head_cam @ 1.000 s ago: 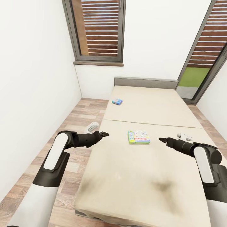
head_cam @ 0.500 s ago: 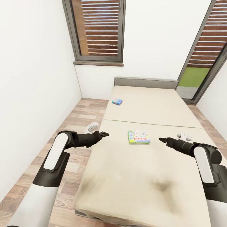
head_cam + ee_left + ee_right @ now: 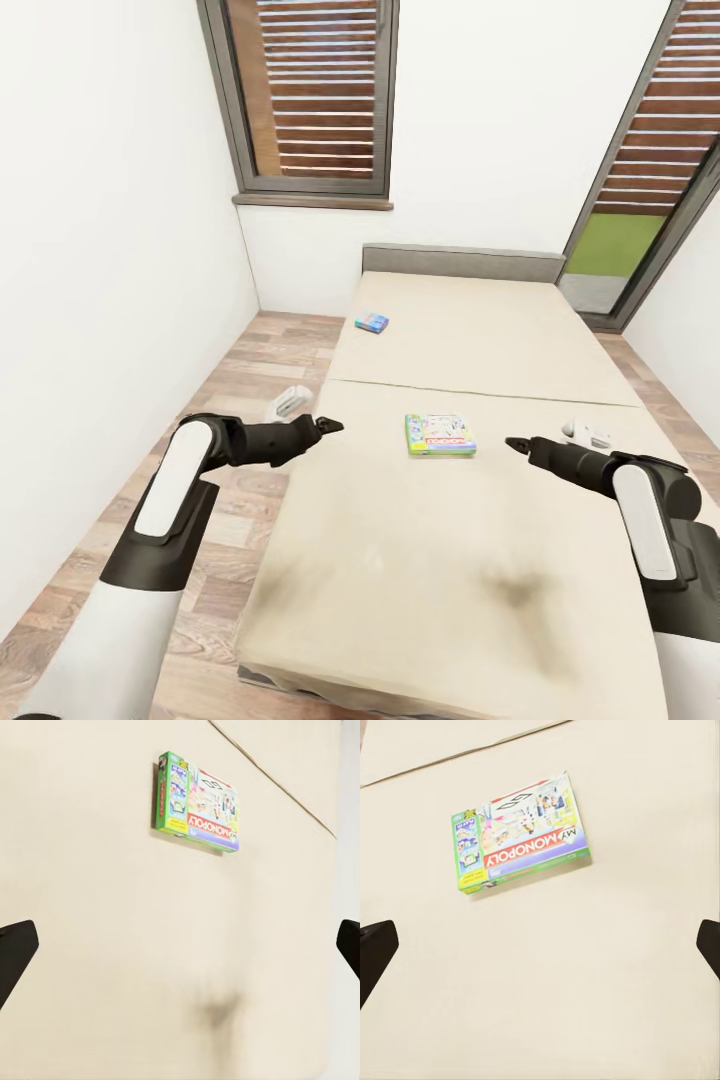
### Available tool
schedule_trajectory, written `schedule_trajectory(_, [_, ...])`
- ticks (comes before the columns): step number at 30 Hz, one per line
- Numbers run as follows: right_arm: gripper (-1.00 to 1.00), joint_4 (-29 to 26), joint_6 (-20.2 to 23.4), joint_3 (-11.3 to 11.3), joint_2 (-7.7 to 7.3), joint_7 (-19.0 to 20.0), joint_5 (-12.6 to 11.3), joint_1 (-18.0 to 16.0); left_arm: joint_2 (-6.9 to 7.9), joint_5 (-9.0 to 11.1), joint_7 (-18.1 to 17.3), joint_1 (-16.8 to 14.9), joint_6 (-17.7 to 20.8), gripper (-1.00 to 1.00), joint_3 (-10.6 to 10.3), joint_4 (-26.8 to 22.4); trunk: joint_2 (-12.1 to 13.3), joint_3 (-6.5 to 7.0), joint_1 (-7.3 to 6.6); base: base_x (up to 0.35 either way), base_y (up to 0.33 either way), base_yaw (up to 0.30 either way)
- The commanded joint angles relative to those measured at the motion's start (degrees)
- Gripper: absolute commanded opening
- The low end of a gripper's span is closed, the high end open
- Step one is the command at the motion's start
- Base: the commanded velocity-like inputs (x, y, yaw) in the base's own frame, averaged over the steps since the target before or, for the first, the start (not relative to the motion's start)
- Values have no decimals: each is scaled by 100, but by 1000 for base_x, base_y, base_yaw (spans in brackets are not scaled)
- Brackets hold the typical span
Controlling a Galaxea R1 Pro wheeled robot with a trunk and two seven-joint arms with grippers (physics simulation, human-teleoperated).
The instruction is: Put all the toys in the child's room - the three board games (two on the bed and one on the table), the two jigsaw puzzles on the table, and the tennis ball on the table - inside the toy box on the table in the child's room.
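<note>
A: What differs from a second ago?

B: Almost nothing. The left gripper (image 3: 335, 425) sits a touch further left; the right gripper (image 3: 513, 443) holds station. Both are spread wide and empty.

A: And the toys?

B: The Monopoly box (image 3: 439, 435) lies flat on the bed (image 3: 420, 560) between the grippers, not yet grasped; the small blue box (image 3: 372, 322) lies well beyond.

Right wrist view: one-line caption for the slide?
Open right gripper hovering over the bed, looking down at the green Monopoly board game lying flat on it.
</note>
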Motion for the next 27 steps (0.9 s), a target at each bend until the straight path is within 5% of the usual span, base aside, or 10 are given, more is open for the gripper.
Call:
schedule_trajectory(1, [100, -4, 22, -2, -1, -75, -52, -4, -1, 53, 60, -4, 9, 100, 2, -4, -2, -5, 0, 0, 0, 0])
schedule_trajectory(10, [100, 7, 19, 3, 7, -187, -59, -6, 89, 21, 149, -53, 23, 100, 67, 53, -2, -5, 0, 0, 0, 0])
schedule_trajectory(17, [100, 210, 57, -8, 5, -224, -62, -67, 126, 41, 151, -28, 23, 100, 421, 85, -2, -5, 0, 0, 0, 0])
schedule_trajectory(27, [100, 635, 57, -21, -3, -237, -61, -249, 112, 61, 133, -10, 9, 100, 657, 66, -2, -5, 0, 0, 0, 0])
